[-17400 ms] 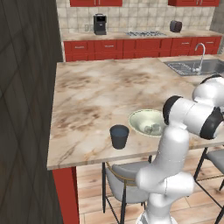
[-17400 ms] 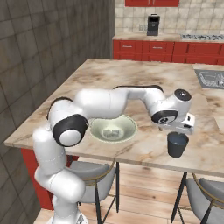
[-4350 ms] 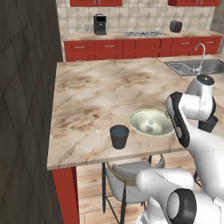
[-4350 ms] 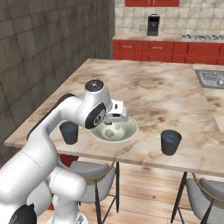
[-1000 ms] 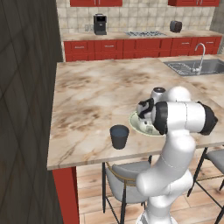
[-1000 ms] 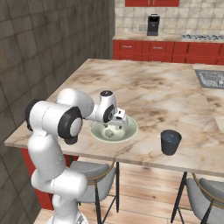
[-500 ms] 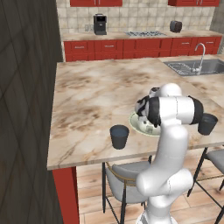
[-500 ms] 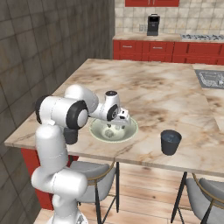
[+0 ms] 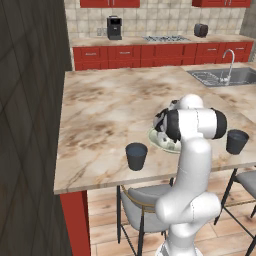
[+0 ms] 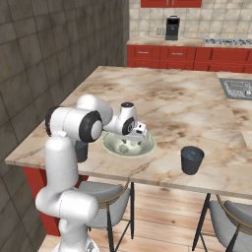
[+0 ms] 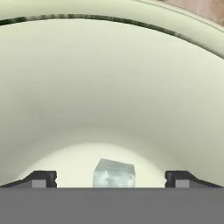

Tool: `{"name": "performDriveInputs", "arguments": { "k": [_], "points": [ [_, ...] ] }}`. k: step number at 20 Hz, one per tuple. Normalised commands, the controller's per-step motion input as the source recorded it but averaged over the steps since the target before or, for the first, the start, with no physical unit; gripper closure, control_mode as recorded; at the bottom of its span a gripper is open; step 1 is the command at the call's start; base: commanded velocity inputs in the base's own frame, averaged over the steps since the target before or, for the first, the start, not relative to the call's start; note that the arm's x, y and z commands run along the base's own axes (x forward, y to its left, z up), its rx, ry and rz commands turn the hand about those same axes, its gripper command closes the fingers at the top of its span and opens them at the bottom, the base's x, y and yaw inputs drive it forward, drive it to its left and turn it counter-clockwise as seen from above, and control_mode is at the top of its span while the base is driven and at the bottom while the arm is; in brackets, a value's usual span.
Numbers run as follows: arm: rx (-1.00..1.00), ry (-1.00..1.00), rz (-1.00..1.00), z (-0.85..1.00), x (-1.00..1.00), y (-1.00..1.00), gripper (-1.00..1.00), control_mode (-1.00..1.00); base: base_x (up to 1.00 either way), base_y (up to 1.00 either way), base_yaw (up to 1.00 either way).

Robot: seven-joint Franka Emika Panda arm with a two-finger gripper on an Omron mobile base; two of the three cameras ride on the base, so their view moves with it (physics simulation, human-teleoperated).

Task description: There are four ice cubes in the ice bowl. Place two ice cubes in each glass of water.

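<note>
Stage: we are judging the job unfinished | jaws (image 11: 112,180): spread, straddling one ice cube (image 11: 114,173) at 6 o'clock in the ice bowl (image 11: 109,78) | glasses: near glass (image 9: 136,156) and far glass (image 9: 236,141) are flanking the bowl on the bench (image 9: 105,115); contents undeterminable.

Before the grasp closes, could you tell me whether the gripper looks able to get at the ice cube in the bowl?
Probably yes. The gripper is open inside the ice bowl, with the ice cube lying between its fingertips and nothing else in the way.
</note>
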Motion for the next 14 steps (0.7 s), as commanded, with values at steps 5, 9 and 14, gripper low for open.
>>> {"name": "performDriveInputs", "arguments": {
  "k": [5, 9, 14],
  "points": [
    [0.00, 0.02, -0.05, -0.27, 0.00, -0.14, 1.00, -1.00, 0.00, 0.00, 0.00],
    [0.00, 0.04, -0.07, -0.32, 0.00, -0.13, 1.00, -1.00, 0.00, 0.00, 0.00],
    [0.00, 0.01, -0.08, -0.23, 0.00, -0.06, 1.00, -1.00, 0.00, 0.00, 0.00]
  ]
}}
